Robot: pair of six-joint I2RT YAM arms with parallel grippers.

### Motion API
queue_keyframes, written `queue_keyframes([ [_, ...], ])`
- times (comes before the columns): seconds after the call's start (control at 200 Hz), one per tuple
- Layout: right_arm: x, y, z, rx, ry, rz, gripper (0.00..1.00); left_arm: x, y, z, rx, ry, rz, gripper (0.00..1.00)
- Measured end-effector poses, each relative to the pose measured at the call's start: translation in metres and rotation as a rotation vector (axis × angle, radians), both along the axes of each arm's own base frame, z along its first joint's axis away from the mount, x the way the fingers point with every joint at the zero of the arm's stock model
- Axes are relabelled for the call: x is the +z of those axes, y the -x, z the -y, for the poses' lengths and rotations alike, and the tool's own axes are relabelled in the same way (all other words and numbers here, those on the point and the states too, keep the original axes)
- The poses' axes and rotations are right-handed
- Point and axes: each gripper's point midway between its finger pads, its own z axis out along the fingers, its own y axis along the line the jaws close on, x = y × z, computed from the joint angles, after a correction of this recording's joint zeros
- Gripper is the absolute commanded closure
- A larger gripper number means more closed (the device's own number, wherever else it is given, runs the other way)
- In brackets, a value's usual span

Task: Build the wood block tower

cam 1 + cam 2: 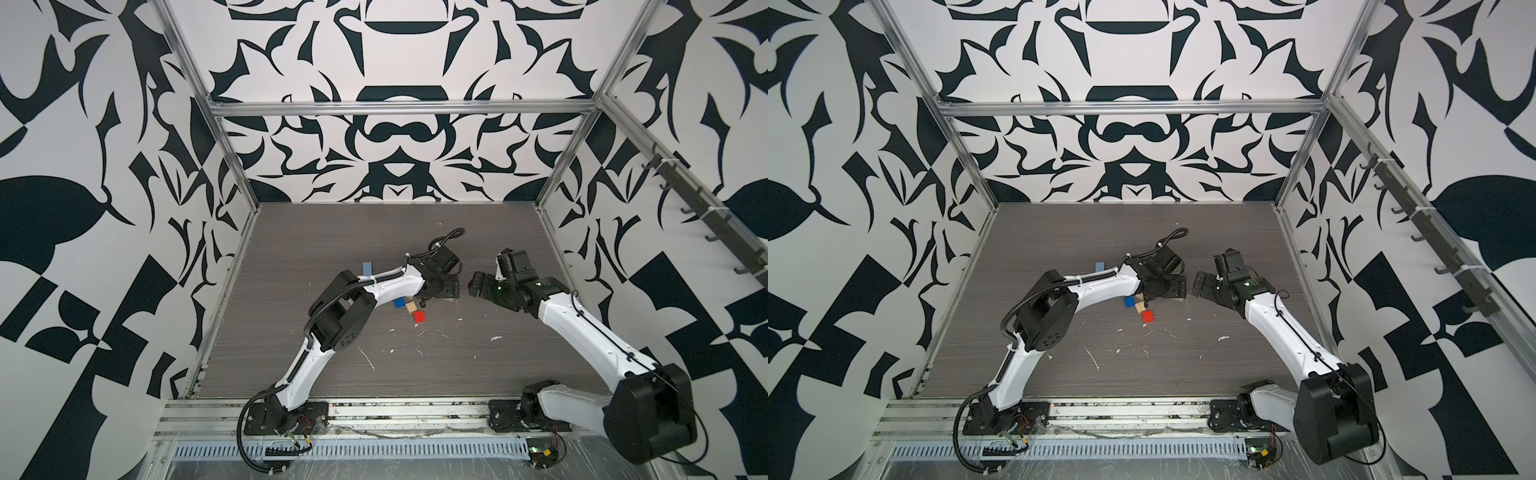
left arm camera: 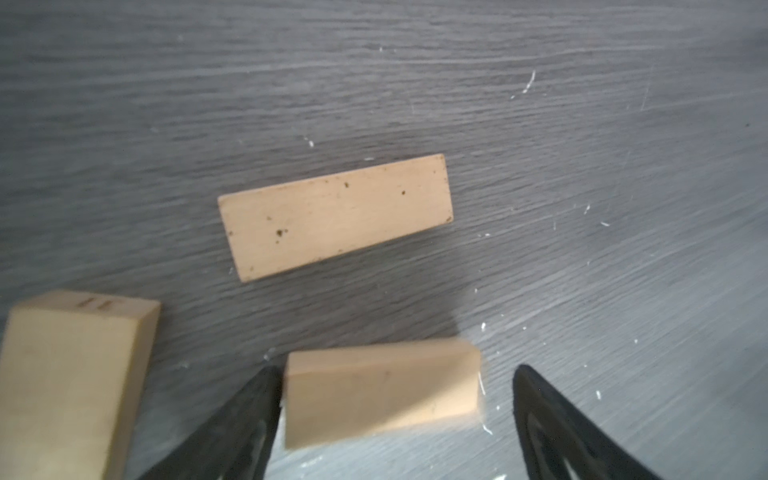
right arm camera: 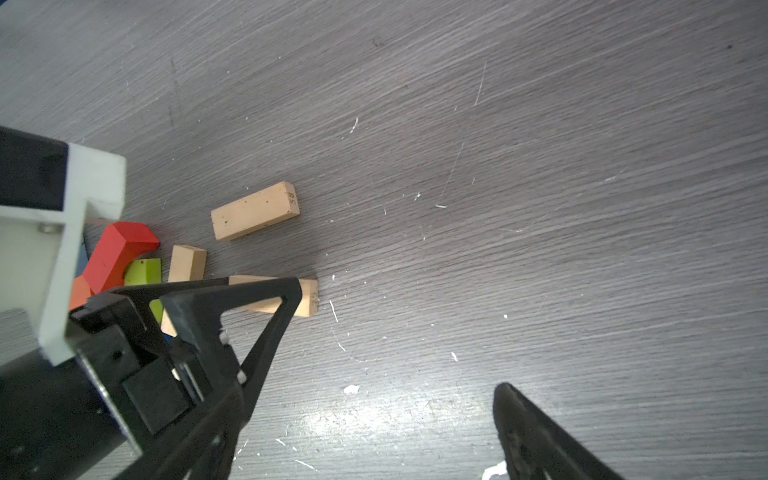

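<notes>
- Left pincer [image 2: 395, 370]: released, jaws straddling a plain tan wooden plank [image 2: 380, 390] on the grey table [image 2: 415, 83], lower centre.
- Right pincer [image 3: 399, 334]: released.
- Red wooden cube [image 1: 419, 316], blue wooden cube [image 1: 399, 302]: loose, unstacked, mid-frame.

Red cube [image 1: 1148, 316] sits on the grey table [image 1: 1183, 232], tan block [image 1: 1140, 308] just behind-left of it, blue cube [image 1: 1130, 301] next beyond. Just behind the red cube hangs the left gripper [image 1: 1158, 291], right gripper [image 1: 1200, 286] off to the cube's right (jaws unreadable here). Further behind-left: pale blue plank [image 1: 1099, 266].
</notes>
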Motion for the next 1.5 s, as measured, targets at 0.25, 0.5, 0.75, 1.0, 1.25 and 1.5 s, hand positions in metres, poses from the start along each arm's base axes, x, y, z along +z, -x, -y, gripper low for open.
queue_keyframes([
  [0.25,-0.015,0.001,-0.001,0.004,0.007,-0.052,0.02,0.012,0.001,-0.002,-0.010,0.031,-0.018,0.01],
  [0.5,-0.035,0.004,-0.017,0.024,-0.004,-0.120,0.02,0.079,-0.011,-0.026,0.009,0.144,0.035,0.01],
  [0.75,-0.060,0.011,-0.051,0.077,0.035,-0.197,0.00,0.081,-0.026,-0.076,0.060,0.137,0.034,0.01],
  [1.0,-0.067,-0.002,-0.079,0.097,0.042,-0.197,0.00,0.054,-0.013,-0.129,0.092,0.058,-0.009,0.01],
  [1.25,-0.072,-0.020,-0.095,0.087,0.038,-0.171,0.01,0.069,-0.015,-0.147,0.101,0.062,0.025,0.01],
  [1.5,-0.086,-0.035,-0.104,0.078,0.046,-0.180,0.04,0.070,-0.010,-0.154,0.087,0.042,0.030,0.01],
])
